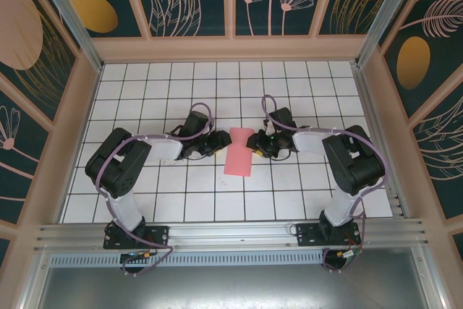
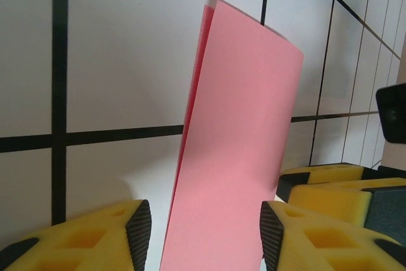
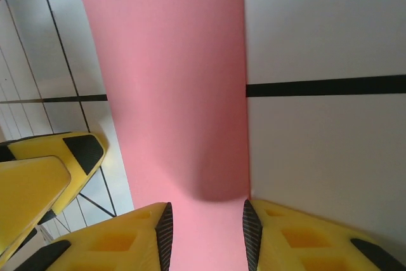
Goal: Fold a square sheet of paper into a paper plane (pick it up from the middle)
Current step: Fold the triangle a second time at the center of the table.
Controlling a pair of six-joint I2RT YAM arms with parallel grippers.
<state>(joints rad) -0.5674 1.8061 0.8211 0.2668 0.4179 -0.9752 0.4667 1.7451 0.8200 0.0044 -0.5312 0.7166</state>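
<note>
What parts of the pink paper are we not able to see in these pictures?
1. Left wrist view: the folded salmon-pink paper sheet runs off the bottom edge between the left end effector's jaws.
2. Right wrist view: the bottom edge cuts off its near end at the right end effector; the top layer hides any layer beneath.
3. Top view: too small to tell whether either end effector touches the paper.

the square sheet of paper [image 1: 239,151] is lying folded in half as a long, narrow salmon-pink rectangle, plain and unmarked, near the middle of the white gridded table [image 1: 181,195]. its two layers are showing along one long edge [image 2: 190,112], the upper one lifting slightly off the lower.
</note>
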